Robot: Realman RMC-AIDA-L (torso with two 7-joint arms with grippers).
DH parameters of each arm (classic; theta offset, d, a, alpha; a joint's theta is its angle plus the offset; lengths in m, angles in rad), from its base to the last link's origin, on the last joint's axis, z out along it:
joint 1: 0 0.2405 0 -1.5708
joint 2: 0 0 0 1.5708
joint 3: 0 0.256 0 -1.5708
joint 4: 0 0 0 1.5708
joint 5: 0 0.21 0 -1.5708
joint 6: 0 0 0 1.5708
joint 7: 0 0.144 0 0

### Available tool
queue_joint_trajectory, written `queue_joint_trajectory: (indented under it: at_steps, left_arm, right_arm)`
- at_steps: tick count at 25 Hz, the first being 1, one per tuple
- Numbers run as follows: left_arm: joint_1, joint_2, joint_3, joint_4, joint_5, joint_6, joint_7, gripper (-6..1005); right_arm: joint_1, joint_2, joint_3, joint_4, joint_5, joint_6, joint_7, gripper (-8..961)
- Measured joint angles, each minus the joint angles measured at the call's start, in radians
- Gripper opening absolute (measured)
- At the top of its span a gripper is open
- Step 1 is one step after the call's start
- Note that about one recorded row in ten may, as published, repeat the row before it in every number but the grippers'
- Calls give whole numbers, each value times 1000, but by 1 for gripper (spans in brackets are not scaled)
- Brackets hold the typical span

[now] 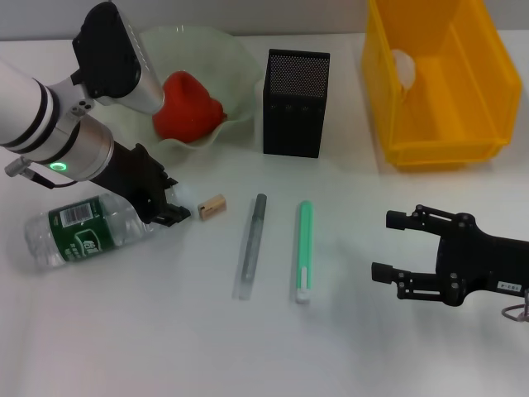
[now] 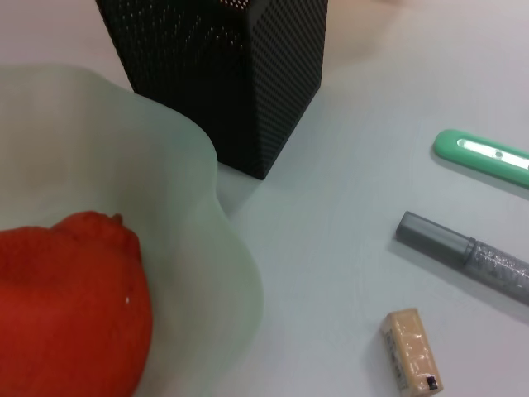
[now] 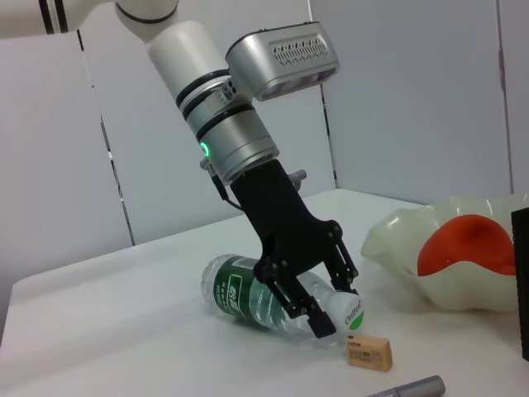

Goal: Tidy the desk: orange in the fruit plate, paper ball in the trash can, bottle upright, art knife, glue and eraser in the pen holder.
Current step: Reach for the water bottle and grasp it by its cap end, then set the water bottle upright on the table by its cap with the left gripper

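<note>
Count on the white tabletop (image 1: 124, 331): one of each thing.

One orange (image 1: 186, 106): reddish, lumpy, matte skin; it lies in the fruit plate (image 1: 221, 62), a pale green translucent glass bowl with a wavy rim.
One pen holder (image 1: 295, 103): tall square box of black perforated metal mesh, upright just beside the plate.
One trash can (image 1: 438, 78): bright yellow smooth plastic, rectangular, with one crumpled white paper ball (image 1: 402, 68) inside against its wall.
One bottle (image 1: 95, 229): clear ribbed plastic, green label, lying on its side. White cap toward the eraser.
One eraser (image 1: 212, 207): small tan block, flat on the tabletop, near the cap.
One grey pen-shaped stick (image 1: 250, 246) with a clear glittery barrel, and one green-and-white flat stick (image 1: 303, 251); the two lie side by side, apart from each other.

Left claw (image 1: 169, 208): black fingers closed around the bottle's neck end, at the cap.
Right claw (image 1: 395, 246): black, fingers spread apart, holding nothing, above bare tabletop, well apart from the sticks.
</note>
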Motion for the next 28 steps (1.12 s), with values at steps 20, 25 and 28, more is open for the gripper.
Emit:
queue_joint_trajectory:
  at_steps: [20,25,28]
  left_arm:
    - [7,5,-64,67,-87,99,45,451]
    - [9,6,-162,84,-133,165,92,450]
    - [17,8,-209,94,-165,193,119,449]
  right_arm:
    - [3,0,3,2,5,2,1,825]
    - [5,0,3,1,5,1,1,825]
    - [5,0,0,1,5,-1,0,825]
